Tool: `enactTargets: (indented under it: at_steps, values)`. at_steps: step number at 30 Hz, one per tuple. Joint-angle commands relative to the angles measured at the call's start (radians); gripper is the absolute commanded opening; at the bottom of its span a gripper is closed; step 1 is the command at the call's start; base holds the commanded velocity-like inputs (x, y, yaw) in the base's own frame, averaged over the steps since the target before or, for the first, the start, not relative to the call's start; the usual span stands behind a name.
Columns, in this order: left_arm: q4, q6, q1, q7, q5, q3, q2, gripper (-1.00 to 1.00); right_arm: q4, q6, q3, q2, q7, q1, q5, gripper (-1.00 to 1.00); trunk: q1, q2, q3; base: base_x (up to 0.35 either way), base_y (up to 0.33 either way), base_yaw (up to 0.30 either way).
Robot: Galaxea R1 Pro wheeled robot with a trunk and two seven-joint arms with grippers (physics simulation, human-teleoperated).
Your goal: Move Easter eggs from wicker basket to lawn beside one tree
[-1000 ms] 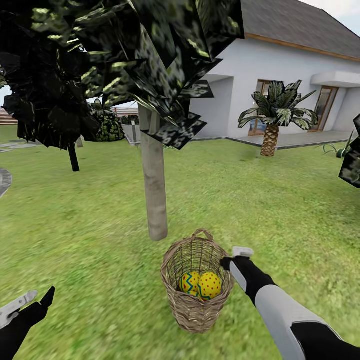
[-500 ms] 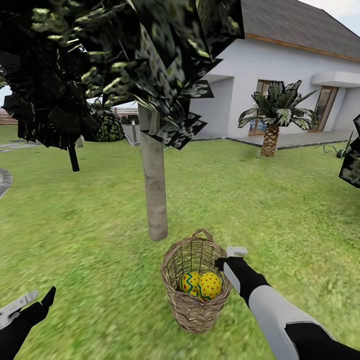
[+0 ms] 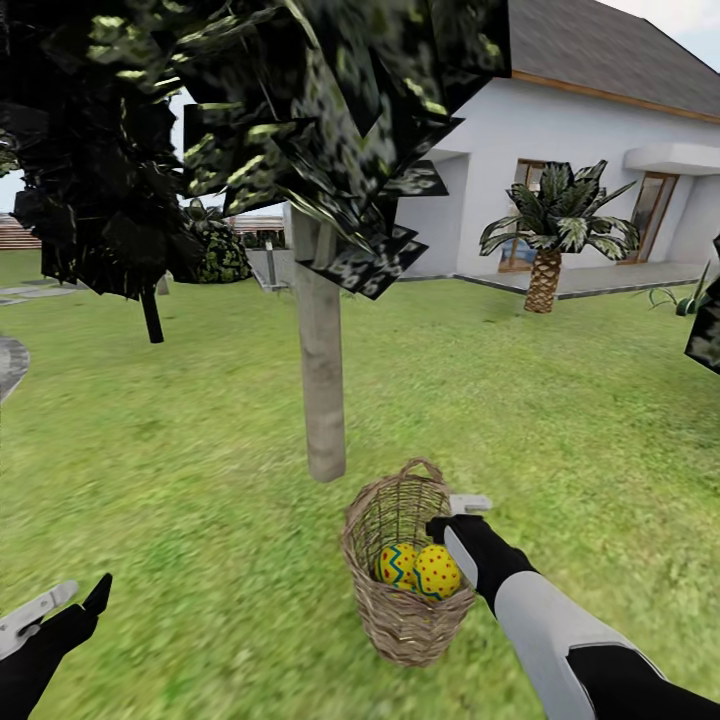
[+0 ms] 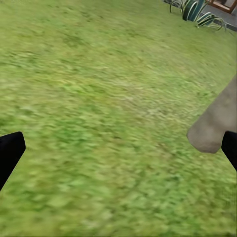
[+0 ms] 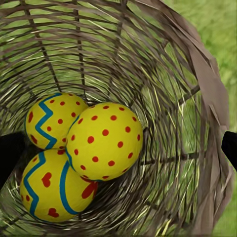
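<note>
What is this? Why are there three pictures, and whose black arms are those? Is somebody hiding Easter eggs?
It is a pretend robot in a computer world, steered by a person. The big picture comes from a camera on its head. There you see the wicker basket standing on the lawn, close to a tree, with a white house and a small palm behind.

The black arms are the robot's own. Each ends in a pincer. The right pincer hovers at the basket's rim; the left pincer waits low at the side.

The other two pictures come from little cameras by each pincer. The right one looks down into the basket at three yellow Easter eggs. The left one sees grass and the tree trunk. Nothing is held yet.
</note>
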Motion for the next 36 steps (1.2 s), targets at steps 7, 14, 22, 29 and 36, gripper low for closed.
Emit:
enactTargets:
  at_steps: [7, 14, 22, 29, 36]
  values:
    - [-0.001, 0.008, 0.0, -0.005, 0.01, 0.002, 0.0, 1.0, 0.011, 0.006, 0.002, -0.004, -0.002, 0.0, -0.008, 1.0, 0.0, 0.0, -0.001, 0.0, 0.1, 0.0]
    - [-0.001, 0.009, 0.0, -0.005, 0.01, 0.001, 0.0, 1.0, 0.013, 0.012, 0.003, -0.002, 0.002, 0.0, -0.008, 1.0, 0.0, 0.0, -0.001, 0.0, 0.07, 0.0]
    - [-0.002, 0.008, 0.0, -0.005, 0.01, 0.003, 0.0, 1.0, 0.013, 0.013, 0.003, -0.005, 0.022, 0.0, -0.008, 1.0, 0.0, 0.0, -0.001, 0.0, 0.095, 0.0]
    - [-0.003, 0.011, 0.0, -0.005, 0.011, -0.006, 0.0, 1.0, 0.013, 0.013, 0.003, -0.006, 0.023, 0.0, -0.008, 1.0, 0.004, -0.007, -0.004, 0.0, 0.001, 0.0]
    - [-0.004, 0.011, 0.0, -0.005, 0.011, -0.011, 0.0, 1.0, 0.013, 0.013, 0.003, -0.006, 0.023, 0.0, -0.008, 1.0, 0.02, -0.036, -0.028, 0.0, 0.0, 0.0]
